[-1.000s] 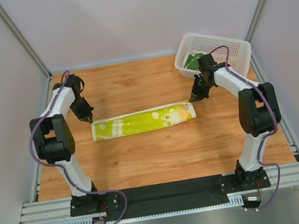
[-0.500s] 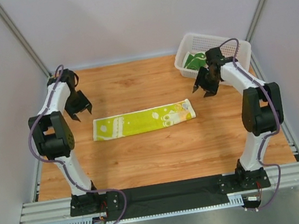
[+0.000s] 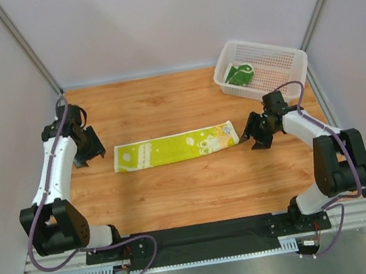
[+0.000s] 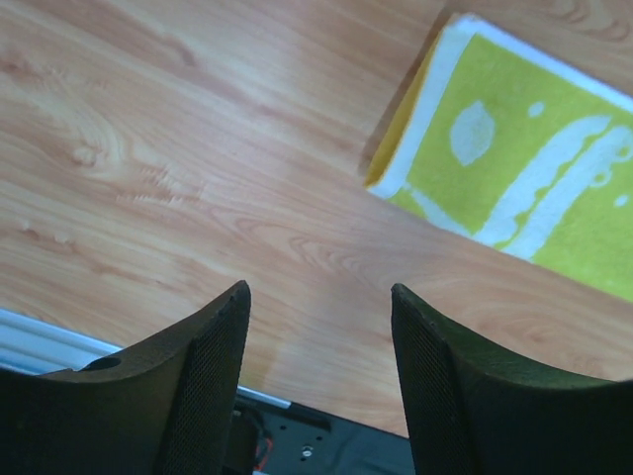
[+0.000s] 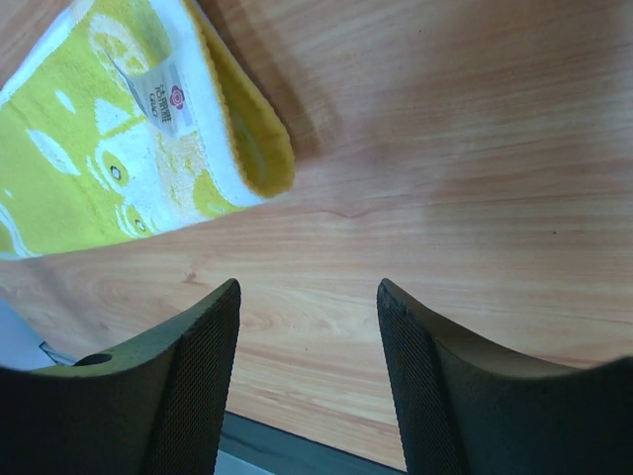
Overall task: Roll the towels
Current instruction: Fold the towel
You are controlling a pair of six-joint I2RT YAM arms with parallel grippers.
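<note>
Seen from the top external camera, the cream-yellow towel (image 3: pixel 174 148) is laid flat as a long folded strip across the middle of the counter (image 3: pixel 178 194), its length running parallel to the near edge. This placement probably gives each arm one short end to work from. The left gripper (image 3: pixel 89 156) is held raised just off the strip's left end, toward the left edge, with its jaws spread and nothing between them. The right gripper (image 3: pixel 254 140) is held just off the right end, likewise parted and empty. The white perforated basket (image 3: pixel 274 51) is set in the far right corner, and the dark green towel (image 3: pixel 238 74) is contained in it, bunched at its left side; nothing else can be made out inside. In the left wrist view, bare wood is framed between the two spread jaws, and the strip's white-bordered corner is seen ahead and to the right, untouched. In the right wrist view, the jaws are again apart over bare wood, and the folded right end, with a small sewn label (image 5: pixel 158 89) showing, is seen ahead on the left, slightly lifted at its fold. No rolling is judged to have begun on either towel.
</note>
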